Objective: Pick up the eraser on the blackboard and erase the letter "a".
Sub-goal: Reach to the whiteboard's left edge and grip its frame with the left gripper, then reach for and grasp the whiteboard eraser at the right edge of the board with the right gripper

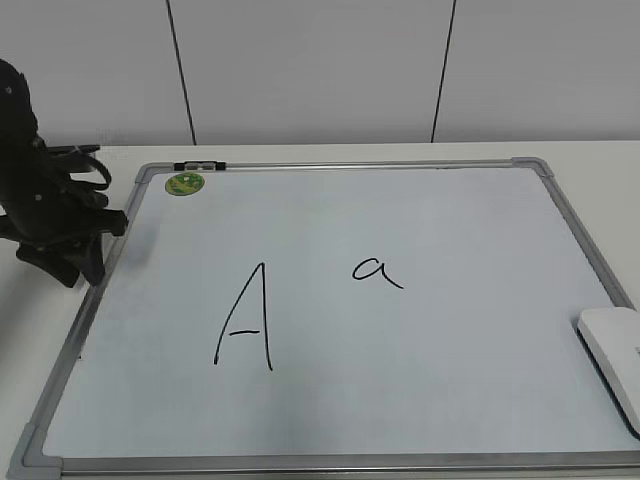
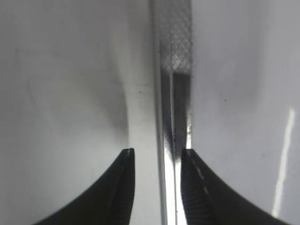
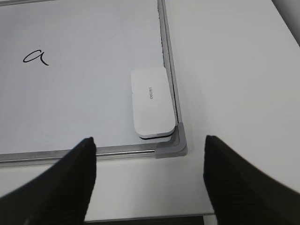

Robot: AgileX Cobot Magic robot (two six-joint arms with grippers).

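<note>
The blackboard (image 1: 400,440) is a white board in a grey frame, lying flat on the table. The small letter "a" (image 1: 376,270) is right of its centre, beside a large capital "A" (image 1: 246,320). The white eraser (image 1: 614,358) lies on the board by the right frame, near the front right corner. In the right wrist view the eraser (image 3: 151,101) is just ahead of my right gripper (image 3: 149,140), which is wide open, empty and hovering over the table in front of the board's corner cap (image 3: 176,144); the letter "a" (image 3: 35,57) shows far left. My left gripper (image 1: 80,262) rests at the board's left frame; it (image 2: 157,152) is open and empty, astride the frame strip (image 2: 174,56).
A round green magnet (image 1: 185,183) sits at the board's far left corner, with a small black clip (image 1: 200,165) on the top frame beside it. White table surrounds the board, and a wall stands behind. The table's front edge (image 3: 154,218) is close under the right gripper.
</note>
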